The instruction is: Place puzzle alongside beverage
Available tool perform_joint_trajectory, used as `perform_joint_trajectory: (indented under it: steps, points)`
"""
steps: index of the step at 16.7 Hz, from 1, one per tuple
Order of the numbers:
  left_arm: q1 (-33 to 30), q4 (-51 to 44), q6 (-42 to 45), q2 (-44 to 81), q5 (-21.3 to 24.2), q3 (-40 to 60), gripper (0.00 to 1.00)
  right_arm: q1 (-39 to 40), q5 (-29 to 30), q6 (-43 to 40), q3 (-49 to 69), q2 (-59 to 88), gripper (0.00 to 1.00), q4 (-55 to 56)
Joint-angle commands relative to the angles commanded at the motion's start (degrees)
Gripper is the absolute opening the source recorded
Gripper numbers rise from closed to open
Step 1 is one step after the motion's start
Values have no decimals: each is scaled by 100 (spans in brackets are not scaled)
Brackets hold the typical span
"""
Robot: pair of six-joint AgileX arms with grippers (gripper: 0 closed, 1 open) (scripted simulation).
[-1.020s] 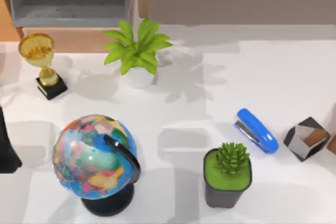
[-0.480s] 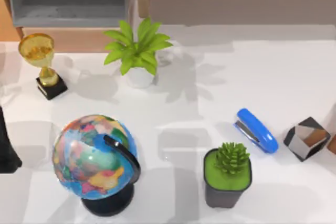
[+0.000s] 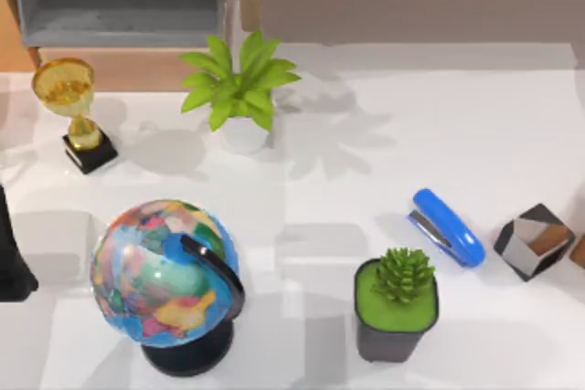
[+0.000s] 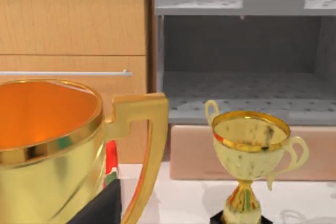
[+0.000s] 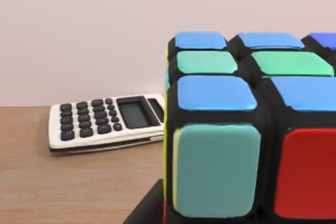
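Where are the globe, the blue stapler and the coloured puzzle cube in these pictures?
globe (image 3: 155,271): top view, on its coloured sphere.
blue stapler (image 3: 448,226): top view, on its blue top.
puzzle cube (image 5: 216,169): right wrist view, on a teal tile.

The puzzle (image 5: 252,129) has blue, green, teal and red tiles on a black frame, with what may be yellow along one edge. The calculator (image 5: 107,121) is white with black keys. The worktop (image 3: 439,134) is white, the stapler (image 3: 446,226) blue, the trophy (image 3: 71,102) gold on a black base, and the globe (image 3: 164,271) multicoloured.
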Motion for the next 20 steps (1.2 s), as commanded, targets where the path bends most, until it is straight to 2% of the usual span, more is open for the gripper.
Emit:
perform_joint_trajectory:
  steps: [5, 15, 20]
  points:
    - [0, 0, 0, 0, 0, 0, 100, 787, 262, 473, -895, -1183, 0, -1330]
    - [0, 0, 0, 0, 0, 0, 100, 3214, 808, 2042, -4472, -2846, 0, -5084]
    - [0, 0, 0, 0, 0, 0, 100, 4015, 974, 2619, -5733, -3163, 0, -6278]
